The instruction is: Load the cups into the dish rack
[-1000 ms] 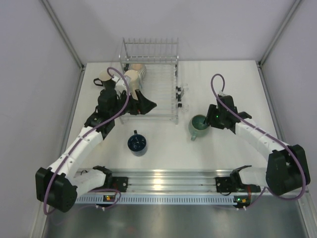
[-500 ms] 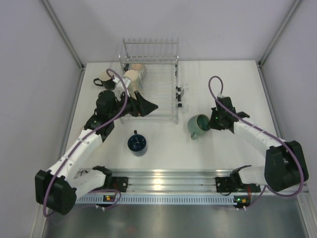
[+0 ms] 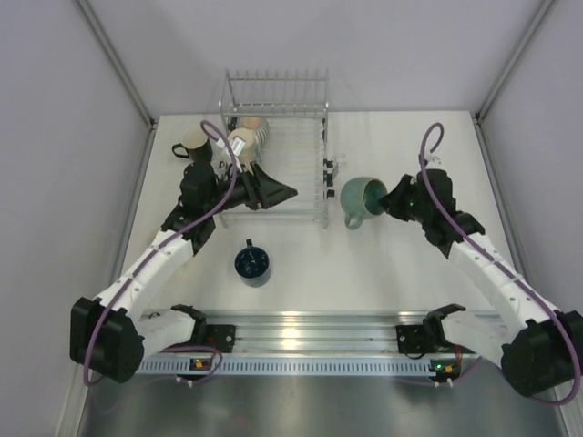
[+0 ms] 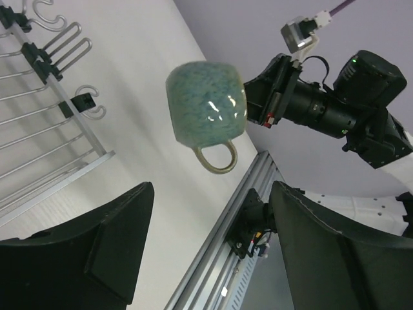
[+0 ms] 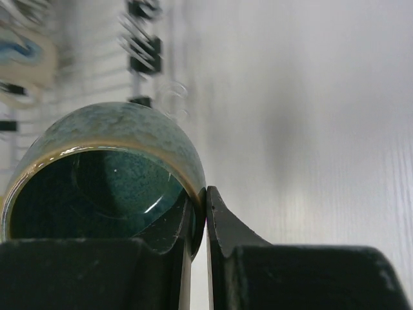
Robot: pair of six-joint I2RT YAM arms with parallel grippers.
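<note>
My right gripper [image 3: 390, 196] is shut on the rim of the teal-green mug [image 3: 361, 198], one finger inside and one outside [image 5: 205, 223]. It holds the mug tilted above the table, just right of the dish rack [image 3: 305, 159]; the mug also shows in the left wrist view [image 4: 206, 111], handle down. My left gripper [image 3: 271, 192] is open and empty over the rack's near left part. A ribbed beige cup [image 3: 246, 141] lies in the rack's far left. A black cup with cream inside [image 3: 192, 143] stands left of the rack. A dark blue cup [image 3: 252, 262] stands on the table in front.
The rack's side hooks [image 4: 84, 103] stick out to the right near the held mug. An aluminium rail [image 3: 301, 332] runs along the near edge. Grey walls close in the left and right sides.
My right gripper has lifted the teal-green mug off the table and carried it up and left toward the rack. My left gripper has swung a little to the right over the rack.
</note>
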